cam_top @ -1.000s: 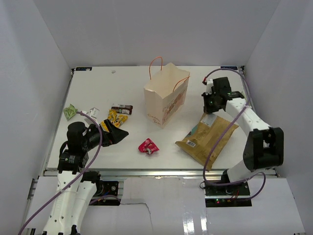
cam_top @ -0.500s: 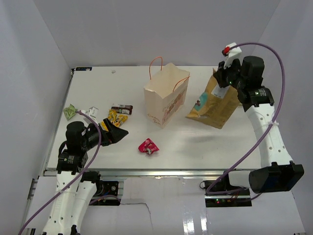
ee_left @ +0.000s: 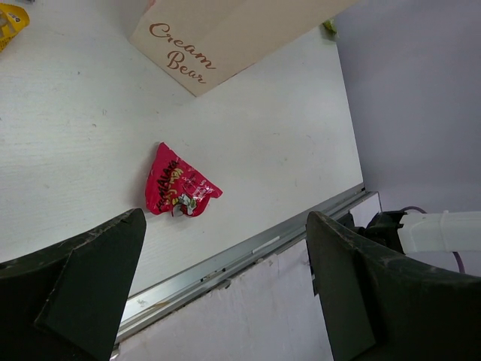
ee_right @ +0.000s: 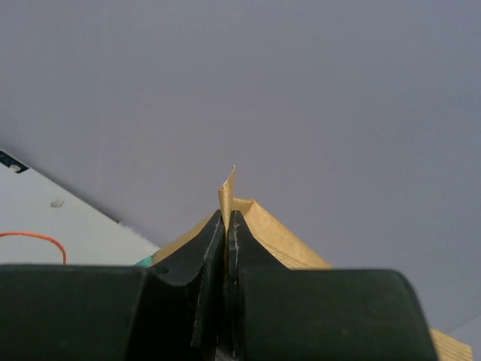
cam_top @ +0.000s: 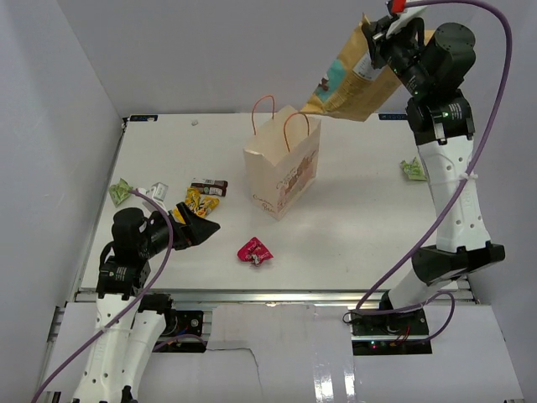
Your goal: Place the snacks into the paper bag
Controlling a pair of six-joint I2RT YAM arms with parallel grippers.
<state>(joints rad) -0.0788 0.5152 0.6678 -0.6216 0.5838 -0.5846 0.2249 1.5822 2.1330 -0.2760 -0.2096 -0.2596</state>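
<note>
Right gripper (cam_top: 377, 40) pinches the top edge of the tan bag (cam_top: 348, 80), jaws closed tight; the bag hangs beneath it, and the paper bag (cam_top: 281, 172) stands far below, to its left. Its arm stretches high, nearly upright. Left gripper (cam_top: 201, 227), spread wide and empty, sits low, the red wrapper (cam_top: 254, 250) just ahead.

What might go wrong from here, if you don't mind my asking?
The right hand pinches the tan bag only by its top edge, so it may slip free. It also looks nearly as wide as the mouth of the paper bag and could snag the rim, tipping it.
</note>
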